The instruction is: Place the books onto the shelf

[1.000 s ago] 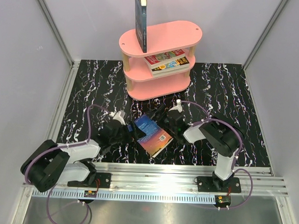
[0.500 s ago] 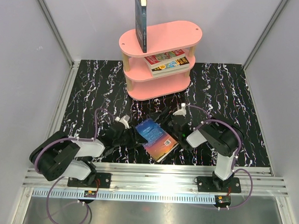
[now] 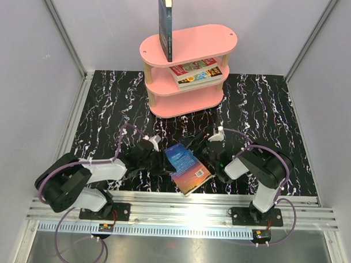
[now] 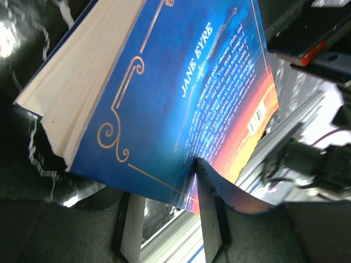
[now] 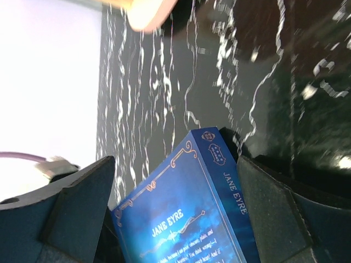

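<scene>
Now the blue book (image 3: 187,165) sits low in the middle of the frame on the black streaky table (image 3: 107,106). Its long side runs from upper left to lower right. The left gripper (image 3: 162,162) pinches its bendy paper cover. The right gripper (image 3: 205,151) is wide open around a corner and holds nothing.

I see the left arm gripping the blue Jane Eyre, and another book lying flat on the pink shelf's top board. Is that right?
Not quite. The other book on the shelf's top board stands upright, not flat, as the top view shows. The rest holds: the left gripper grips Jane Eyre.
</scene>
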Action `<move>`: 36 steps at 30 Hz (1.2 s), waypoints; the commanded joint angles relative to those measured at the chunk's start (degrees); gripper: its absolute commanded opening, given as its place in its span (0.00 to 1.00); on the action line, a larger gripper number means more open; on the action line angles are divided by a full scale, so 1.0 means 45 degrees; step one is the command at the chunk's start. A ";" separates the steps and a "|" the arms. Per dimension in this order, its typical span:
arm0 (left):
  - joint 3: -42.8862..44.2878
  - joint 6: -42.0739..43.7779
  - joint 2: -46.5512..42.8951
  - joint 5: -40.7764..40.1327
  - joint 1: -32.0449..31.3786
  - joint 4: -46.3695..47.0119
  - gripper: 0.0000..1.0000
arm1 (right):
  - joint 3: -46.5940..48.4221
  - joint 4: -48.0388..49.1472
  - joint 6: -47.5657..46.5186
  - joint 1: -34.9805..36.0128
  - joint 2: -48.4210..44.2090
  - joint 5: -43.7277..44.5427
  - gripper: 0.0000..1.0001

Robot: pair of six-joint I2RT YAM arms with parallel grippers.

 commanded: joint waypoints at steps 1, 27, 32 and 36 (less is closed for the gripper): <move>0.0893 0.1619 -0.1156 -0.1605 -0.0094 0.0936 0.00 | -0.0185 -0.3133 0.0303 0.1429 -0.0163 -0.4310 1.00; -0.0163 0.3340 -0.6139 -0.1414 0.0823 0.3319 0.00 | -0.0106 -0.3645 -0.0500 0.0804 0.0421 -0.6554 1.00; -0.0356 0.2680 -0.6295 -0.0633 0.1389 0.4348 0.00 | -0.0516 -0.0621 0.0728 0.0804 0.1862 -0.7629 1.00; -0.0670 0.1682 -0.6315 0.0150 0.2229 0.5367 0.00 | -0.1062 0.2640 0.2154 0.0804 0.3446 -0.8332 1.00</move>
